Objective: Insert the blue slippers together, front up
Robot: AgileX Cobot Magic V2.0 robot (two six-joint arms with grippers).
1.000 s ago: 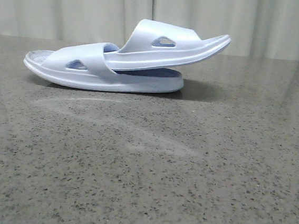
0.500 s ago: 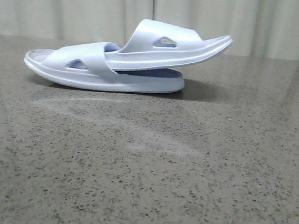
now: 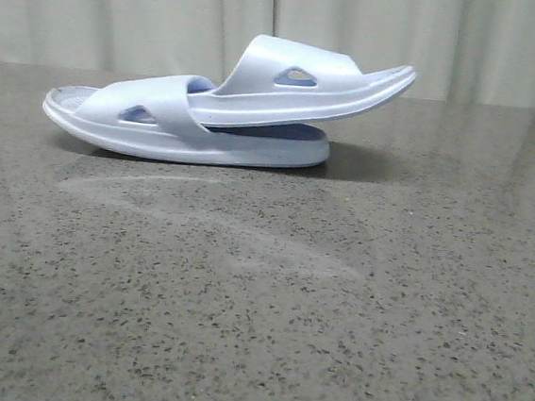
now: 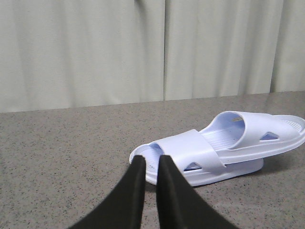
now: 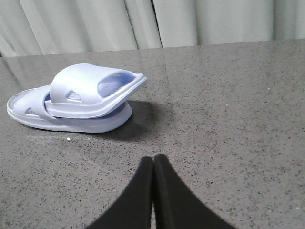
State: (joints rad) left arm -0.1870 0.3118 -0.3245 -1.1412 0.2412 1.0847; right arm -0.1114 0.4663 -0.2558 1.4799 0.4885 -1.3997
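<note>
Blue slippers (image 3: 229,111) lay in the upper left of the front view, well back on the dark speckled tabletop (image 3: 266,314) and close to a pale curtain (image 3: 124,11). They were nested: the lower slipper (image 3: 151,128) sat flat on its sole, and the upper slipper (image 3: 307,81) had one end tucked under the lower one's strap, its other end tilting up toward the right of the frame and overhanging. Judging by that fit, the insertion looked essentially done, so the step in hand seemed to be backing away; doing it well would mean keeping both arms clear of the raised free end, since a nudge there could lever the pair apart. In the left wrist view the left claw (image 4: 151,160) sat at the lower middle, its two black fingers nearly together with only a thin gap, gripping nothing and overlapping the near end of the pair in the picture, though contact could not be confirmed. In the right wrist view the right claw (image 5: 153,160) was clenched, fingers pressed together, empty, over bare tabletop and well apart from the slippers at upper left.
</note>
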